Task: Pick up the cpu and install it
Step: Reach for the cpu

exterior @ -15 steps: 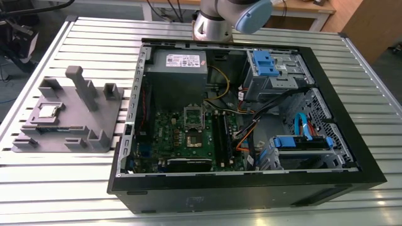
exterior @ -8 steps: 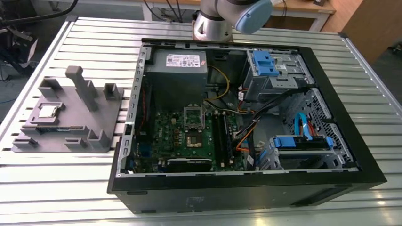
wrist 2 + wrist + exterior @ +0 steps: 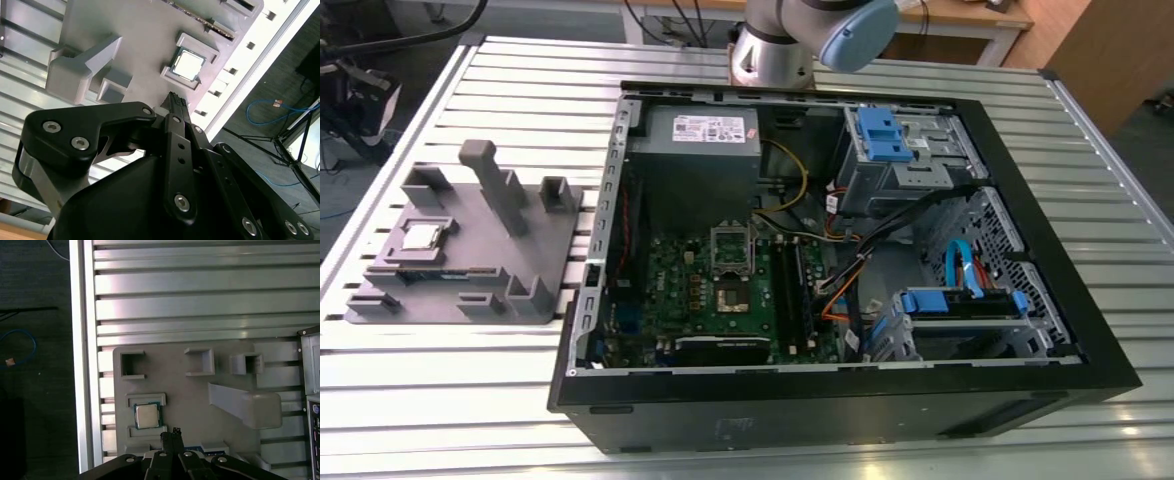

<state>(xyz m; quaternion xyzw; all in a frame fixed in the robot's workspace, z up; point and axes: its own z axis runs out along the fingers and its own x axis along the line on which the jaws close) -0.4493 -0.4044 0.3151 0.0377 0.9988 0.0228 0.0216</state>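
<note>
The cpu (image 3: 420, 237), a small silver square chip, lies flat in a recess of the grey fixture (image 3: 520, 255) at the exterior view's left. Both wrist views look down on the cpu (image 3: 189, 66) (image 3: 147, 415) from well above. My gripper (image 3: 178, 98) (image 3: 170, 434) hovers over the fixture a short way beside the chip, its black fingers (image 3: 165, 438) pressed together with nothing between them. The dark square socket (image 3: 728, 297) sits on the green motherboard inside the open computer case (image 3: 854, 395), with its metal frame folded up behind it.
The fixture carries a tall upright post (image 3: 486, 175) and several raised blocks (image 3: 200, 361). Inside the case are a grey power supply (image 3: 700, 130), blue drive brackets (image 3: 887, 135), and loose cables (image 3: 847, 285). The slatted aluminium table (image 3: 520, 80) ends close beside the fixture (image 3: 82, 390).
</note>
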